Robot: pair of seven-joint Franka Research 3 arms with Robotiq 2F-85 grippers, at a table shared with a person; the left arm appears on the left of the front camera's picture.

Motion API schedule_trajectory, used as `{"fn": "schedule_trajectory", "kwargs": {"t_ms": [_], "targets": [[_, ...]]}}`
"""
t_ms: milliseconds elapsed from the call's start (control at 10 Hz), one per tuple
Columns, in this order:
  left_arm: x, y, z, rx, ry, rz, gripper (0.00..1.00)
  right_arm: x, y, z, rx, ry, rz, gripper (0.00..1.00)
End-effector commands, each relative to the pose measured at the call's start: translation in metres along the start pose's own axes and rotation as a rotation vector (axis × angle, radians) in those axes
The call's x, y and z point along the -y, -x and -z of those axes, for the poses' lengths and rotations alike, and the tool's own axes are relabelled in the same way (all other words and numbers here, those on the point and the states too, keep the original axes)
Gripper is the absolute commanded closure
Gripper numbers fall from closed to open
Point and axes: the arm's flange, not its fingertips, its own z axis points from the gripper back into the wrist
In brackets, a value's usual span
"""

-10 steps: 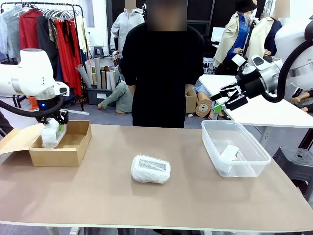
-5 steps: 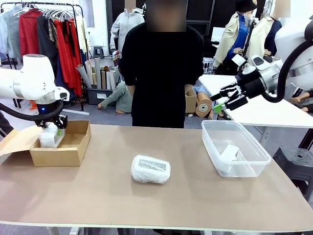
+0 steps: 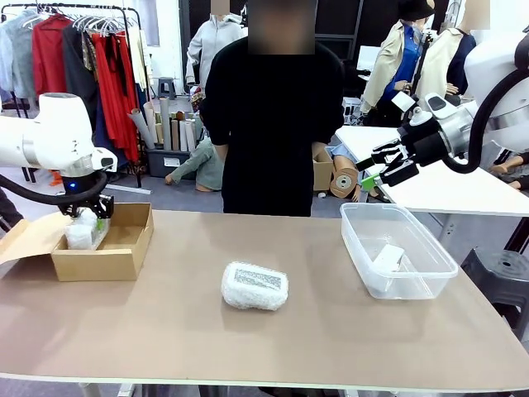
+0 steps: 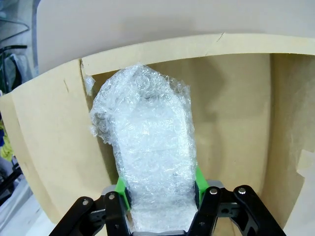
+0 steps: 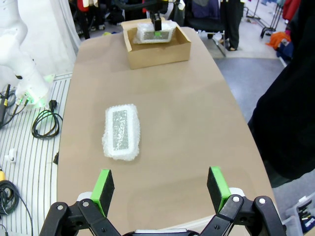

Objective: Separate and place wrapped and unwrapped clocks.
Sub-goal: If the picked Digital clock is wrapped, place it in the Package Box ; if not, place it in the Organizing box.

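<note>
A bubble-wrapped clock (image 3: 78, 234) (image 4: 147, 147) rests inside the cardboard box (image 3: 116, 256) at the table's left, against the box wall (image 4: 236, 123). My left gripper (image 3: 89, 217) (image 4: 160, 191) reaches down into the box and still has its green pads (image 4: 122, 189) against the bundle's sides. A second wrapped clock (image 3: 254, 286) (image 5: 121, 132), showing a grey face, lies at the table's middle. The bare white clock (image 3: 387, 258) sits in the clear plastic bin (image 3: 438, 269) at the right. My right gripper (image 3: 376, 169) (image 5: 160, 184) hovers open and empty, high beyond the bin.
A person in black (image 3: 273, 124) stands at the far edge, hands out of sight. The box's flap (image 3: 29, 236) hangs open to the left. Bare tabletop (image 3: 165, 331) surrounds the middle bundle. A second table (image 3: 446, 186) stands behind the right arm.
My left gripper has lowered the wrapped clock deeper into the cardboard box. The right arm, the middle bundle and the bin have not moved.
</note>
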Motion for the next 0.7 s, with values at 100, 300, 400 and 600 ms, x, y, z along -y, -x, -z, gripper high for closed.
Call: {"fn": "schedule_trajectory", "kwargs": {"t_ms": [100,300,400,600], "targets": [[-0.003,-0.001,-0.009,0.006,-0.016,-0.016,0.03,0.0,-0.003,0.002,0.003,0.017,0.004,0.0],[0.0,-0.001,-0.017,0.023,-0.017,-0.014,0.0,0.0,-0.003,0.002,0.003,0.017,0.004,0.0],[0.0,-0.002,-0.02,0.03,-0.018,-0.012,0.0,0.0,-0.003,0.002,0.003,0.017,0.004,0.0],[0.002,-0.001,-0.029,0.047,-0.011,-0.003,0.0,0.0,-0.003,0.002,0.003,0.017,0.004,0.0]]}}
